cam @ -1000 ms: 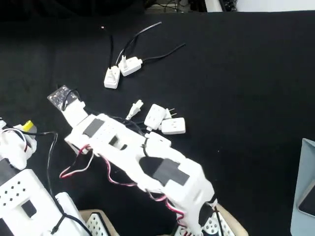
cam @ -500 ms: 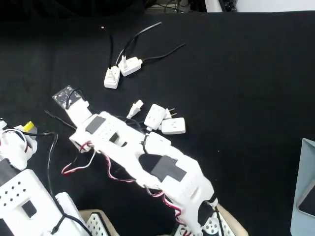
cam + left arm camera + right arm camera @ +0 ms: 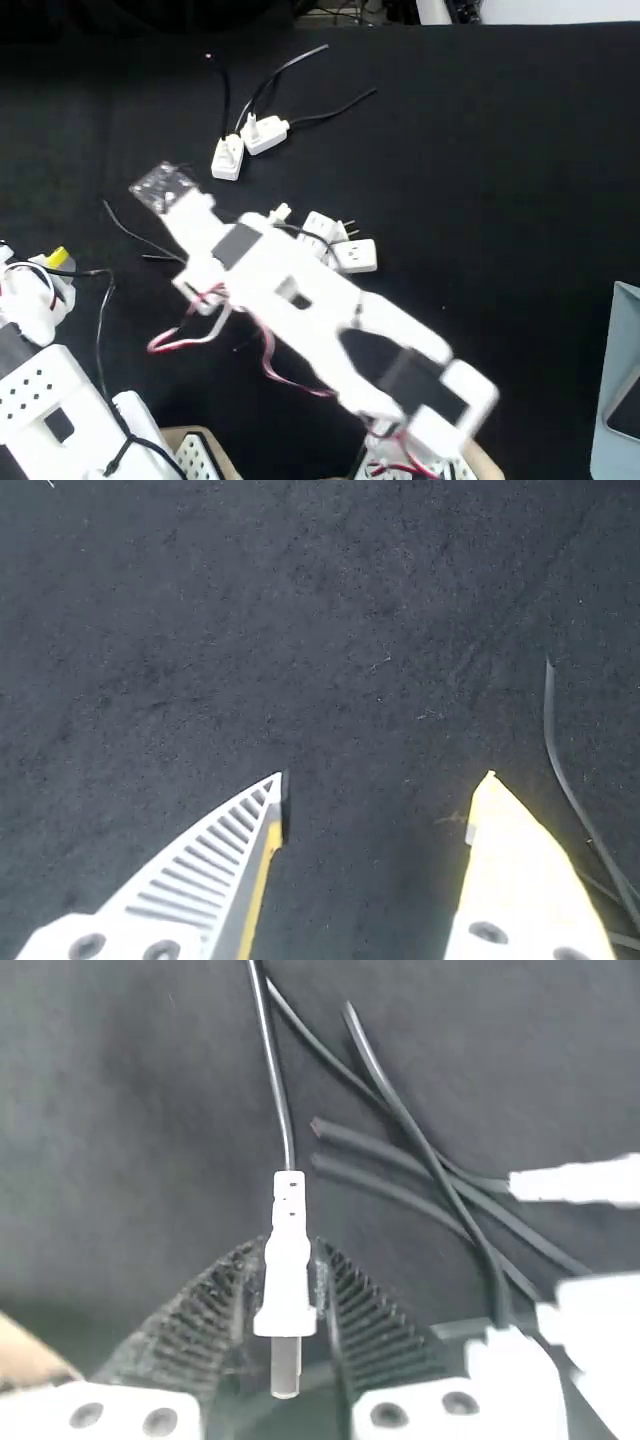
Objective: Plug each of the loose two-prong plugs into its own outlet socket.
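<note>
Over the black table, your right end effector clamps a white two-prong plug; your left end effector hangs wide open.

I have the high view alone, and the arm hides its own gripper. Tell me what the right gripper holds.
Observer: The right gripper is shut on a slim white plug.
Operator: Give me its orientation.
Observer: Its metal end points back toward the wrist; its black cord runs out away from the gripper.
Operator: Now report the left gripper.
Observer: The left gripper is open over bare black cloth, holding nothing.
</note>
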`<state>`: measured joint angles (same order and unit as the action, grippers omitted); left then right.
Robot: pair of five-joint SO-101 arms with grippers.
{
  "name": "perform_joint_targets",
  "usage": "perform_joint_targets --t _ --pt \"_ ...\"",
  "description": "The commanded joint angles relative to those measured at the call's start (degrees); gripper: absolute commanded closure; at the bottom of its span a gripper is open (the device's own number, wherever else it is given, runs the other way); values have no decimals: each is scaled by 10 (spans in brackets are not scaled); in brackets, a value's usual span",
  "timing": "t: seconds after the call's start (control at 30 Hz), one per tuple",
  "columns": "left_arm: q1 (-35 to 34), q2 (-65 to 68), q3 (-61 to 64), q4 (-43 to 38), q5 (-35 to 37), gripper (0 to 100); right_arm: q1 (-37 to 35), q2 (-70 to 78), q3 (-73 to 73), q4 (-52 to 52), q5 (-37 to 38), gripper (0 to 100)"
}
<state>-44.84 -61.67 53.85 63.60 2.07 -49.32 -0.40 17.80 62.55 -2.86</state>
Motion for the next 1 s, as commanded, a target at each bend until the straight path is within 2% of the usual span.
perform_joint_targets --t 0.0,0.3,0.53,0.7,0.9,0.97 --pt "-1 -9 -7 1 3 708 45 -146 95 5 35 986" --pt "12 -9 18 1 11 708 210 -390 313 75 127 985" --pt "50 -9 41 1 20 708 318 -410 416 95 217 985" --pt "50 -9 48 1 20 708 356 -387 439 97 273 985" --pt "51 -9 59 0 19 708 353 -347 450 93 306 979" --pt "51 -9 59 1 19 708 353 -331 445 94 306 939"
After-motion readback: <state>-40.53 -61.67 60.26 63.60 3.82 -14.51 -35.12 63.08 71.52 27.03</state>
